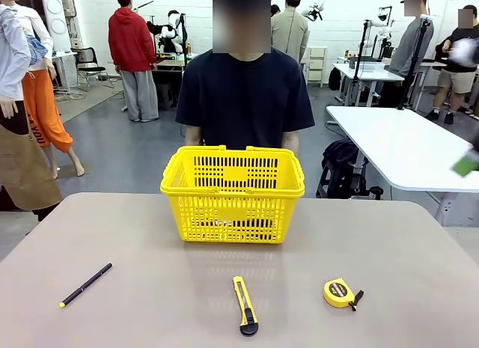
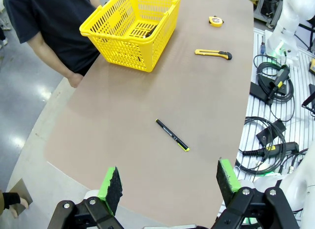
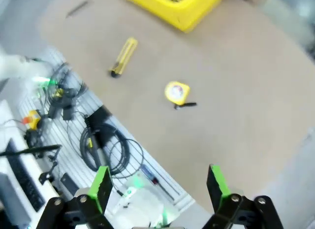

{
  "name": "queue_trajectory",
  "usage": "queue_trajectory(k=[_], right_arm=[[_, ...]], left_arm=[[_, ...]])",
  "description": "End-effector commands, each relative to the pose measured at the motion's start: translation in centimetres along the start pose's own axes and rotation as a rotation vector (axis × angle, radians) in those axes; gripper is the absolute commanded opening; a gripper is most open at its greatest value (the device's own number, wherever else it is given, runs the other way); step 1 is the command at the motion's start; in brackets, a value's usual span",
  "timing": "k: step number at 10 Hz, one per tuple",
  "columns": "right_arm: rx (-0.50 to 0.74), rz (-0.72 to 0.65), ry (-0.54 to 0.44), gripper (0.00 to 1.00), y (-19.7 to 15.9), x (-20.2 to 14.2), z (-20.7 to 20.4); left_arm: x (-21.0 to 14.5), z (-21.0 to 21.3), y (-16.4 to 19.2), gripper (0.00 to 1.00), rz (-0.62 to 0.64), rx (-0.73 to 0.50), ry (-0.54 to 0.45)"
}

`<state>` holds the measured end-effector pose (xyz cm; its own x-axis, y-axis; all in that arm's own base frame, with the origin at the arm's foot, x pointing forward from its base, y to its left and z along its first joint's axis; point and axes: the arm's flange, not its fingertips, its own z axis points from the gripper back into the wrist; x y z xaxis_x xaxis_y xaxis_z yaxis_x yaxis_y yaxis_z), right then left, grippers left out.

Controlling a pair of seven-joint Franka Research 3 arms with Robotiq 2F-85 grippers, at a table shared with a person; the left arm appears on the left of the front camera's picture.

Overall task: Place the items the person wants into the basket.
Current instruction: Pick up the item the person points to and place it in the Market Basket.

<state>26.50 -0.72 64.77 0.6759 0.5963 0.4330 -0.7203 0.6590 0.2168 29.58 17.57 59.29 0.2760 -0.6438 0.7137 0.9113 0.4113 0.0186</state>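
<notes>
Across the tabletop, the front view gives me the yellow basket side-on. It stands at the far edge, right in front of the person. Nearer my side three things lie in a row, well apart: the pen to my left, the utility knife in the middle, and the round yellow tape measure to my right.

From my left wrist I look down into the basket from above. A dark thing lies inside near one wall, and I cannot tell what it is. My left pincer hangs above the near edge of the tabletop, jaws wide apart with nothing between them. The pen lies just ahead of it, in line with the gap. The utility knife and the tape measure lie far beyond, toward the other end.

My right wrist view is blurred. My right pincer is spread wide and empty too, above the tabletop's edge, with cables below. The tape measure lies ahead of it, well apart, roughly in line with the gap. The utility knife is farther off to one side, and the basket is beyond both.
</notes>
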Motion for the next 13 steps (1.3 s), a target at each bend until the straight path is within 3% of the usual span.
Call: queue_trajectory(k=[1, 2, 4, 7, 10, 13], right_arm=[[0.161, 0.174, -0.119, 1.00, 1.1, -6.4, 3.6], [0.182, 0.216, -0.192, 1.00, 1.1, -9.4, 5.6], [0.330, 0.180, -0.358, 1.00, -2.3, -14.3, 9.6], [0.255, 0.027, -0.646, 1.00, -7.5, -18.0, 11.2], [0.113, -0.051, -0.700, 1.00, -11.2, -20.3, 10.7], [0.042, -0.128, -0.655, 1.00, -12.2, -20.4, 9.9]], left_arm=[[0.0, 0.1, 0.0, 1.00, -0.018, -0.003, -0.023], [0.0, 0.1, 0.0, 1.00, -0.018, -0.003, -0.023], [0.0, 0.1, 0.0, 1.00, -0.018, -0.003, -0.023], [0.0, 0.1, 0.0, 1.00, -0.018, -0.003, -0.023], [0.0, 0.1, 0.0, 1.00, -0.018, -0.003, -0.023], [0.0, 0.1, 0.0, 1.00, -0.018, -0.003, -0.023]])
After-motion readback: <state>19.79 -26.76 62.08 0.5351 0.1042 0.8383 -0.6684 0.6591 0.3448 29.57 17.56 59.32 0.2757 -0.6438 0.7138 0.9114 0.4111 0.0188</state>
